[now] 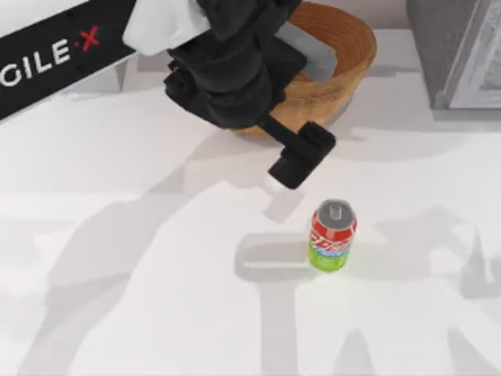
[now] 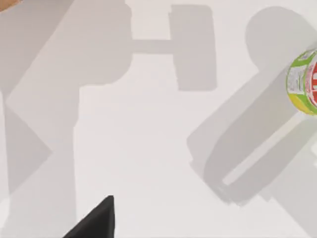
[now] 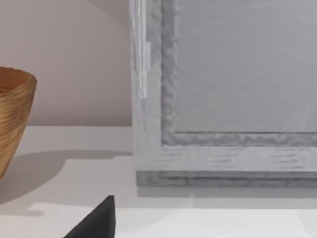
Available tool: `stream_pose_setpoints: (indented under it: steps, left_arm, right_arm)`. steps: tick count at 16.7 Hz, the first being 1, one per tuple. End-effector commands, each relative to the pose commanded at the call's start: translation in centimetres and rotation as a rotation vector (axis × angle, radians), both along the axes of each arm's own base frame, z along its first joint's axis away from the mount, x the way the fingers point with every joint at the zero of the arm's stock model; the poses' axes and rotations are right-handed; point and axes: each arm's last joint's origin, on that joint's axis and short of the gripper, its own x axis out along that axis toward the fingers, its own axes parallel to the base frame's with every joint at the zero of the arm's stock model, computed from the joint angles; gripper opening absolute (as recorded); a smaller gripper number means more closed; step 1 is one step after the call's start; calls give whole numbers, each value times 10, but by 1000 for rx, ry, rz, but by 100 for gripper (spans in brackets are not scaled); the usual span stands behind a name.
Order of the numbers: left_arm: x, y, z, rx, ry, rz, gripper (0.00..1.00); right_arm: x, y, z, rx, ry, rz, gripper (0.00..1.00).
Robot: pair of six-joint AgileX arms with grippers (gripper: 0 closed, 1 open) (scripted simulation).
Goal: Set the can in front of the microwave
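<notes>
The can [image 1: 333, 235] is seen upright on the white table [image 1: 117, 235], just below and right of the left gripper [image 1: 301, 157], not touching it; whether that gripper's fingers are apart can't be told. From the left wrist, the can's green band is caught. From the right wrist, the microwave [image 3: 223, 99] and basket [image 3: 12, 119] are shown.
</notes>
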Motion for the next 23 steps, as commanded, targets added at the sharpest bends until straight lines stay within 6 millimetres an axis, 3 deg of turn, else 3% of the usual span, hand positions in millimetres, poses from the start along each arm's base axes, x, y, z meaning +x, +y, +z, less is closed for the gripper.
stream_pose_setpoints:
  steps: [5,9,13,20,23]
  left_arm:
    - [12,-70,-34,116,155,-50,100]
    - [12,-99,-52,170,219,-41,100]
    - [11,-111,-57,188,243,-22,100]
    - [13,-110,-59,189,245,-15,100]
    - [13,-113,-72,188,244,-20,100]
  right_arm:
    - [0,0,0,0,0,0,100]
    - [0,0,0,0,0,0,100]
    - [0,0,0,0,0,0,100]
    - [0,0,0,0,0,0,100]
    - [0,0,0,0,0,0,100]
